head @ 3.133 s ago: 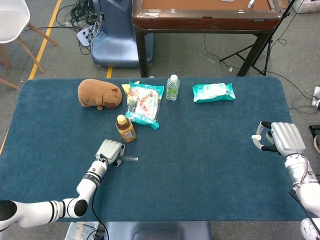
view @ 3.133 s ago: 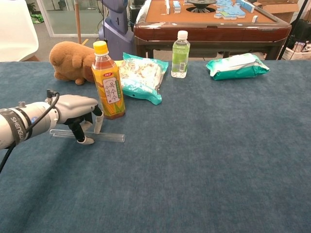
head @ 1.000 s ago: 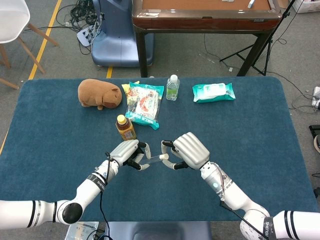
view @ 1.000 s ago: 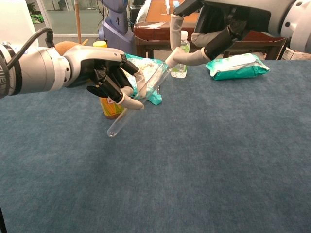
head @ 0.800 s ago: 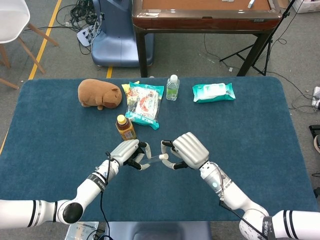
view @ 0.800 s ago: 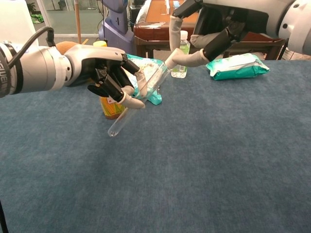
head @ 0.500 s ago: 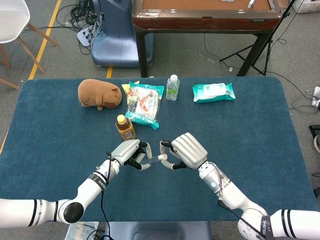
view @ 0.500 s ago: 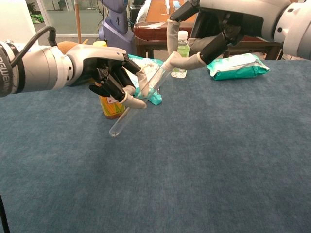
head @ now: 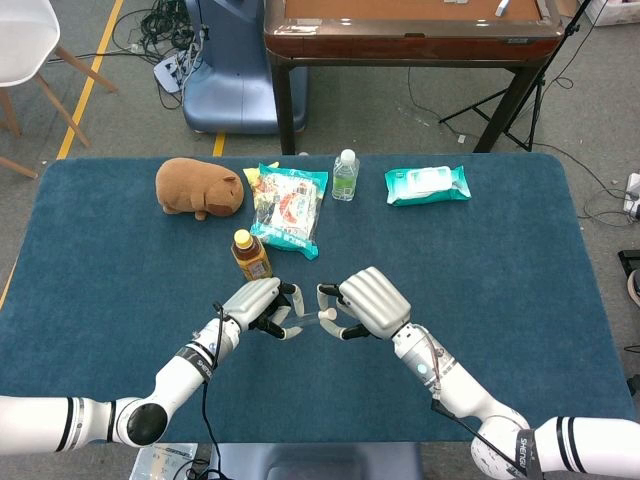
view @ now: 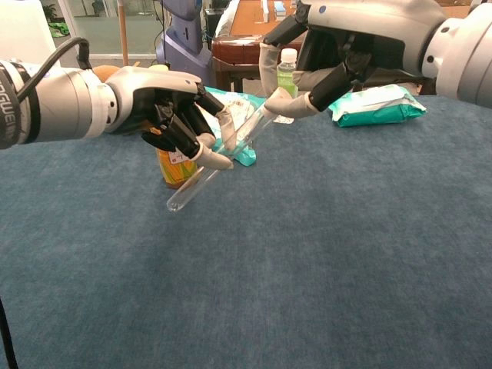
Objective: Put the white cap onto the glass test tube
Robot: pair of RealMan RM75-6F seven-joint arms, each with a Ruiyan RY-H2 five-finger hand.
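Two hands above a blue table (head: 500, 260); one test tube, one cap, two bottles, two packets, one soft toy. Left hand (head: 255, 305) (view: 157, 108) pinching the glass test tube (view: 219, 165) between thumb and fingers, clear and seemingly empty, tilted, closed round end down toward 7 o'clock, open end up toward 1 o'clock, off the cloth near the table's middle. Right hand (head: 368, 300) (view: 346, 42) at the tube's 3 o'clock, thumb and a finger closed on the small white cap (head: 324, 316) (view: 274, 95), held at the tube's mouth; whether seated cannot be told. At 12 o'clock from the hands: orange-capped tea bottle (head: 250, 255), snack packet (head: 288, 208), small water bottle (head: 345, 175), green wipes packet (head: 427, 184). Brown plush toy (head: 198, 187) at 11 o'clock
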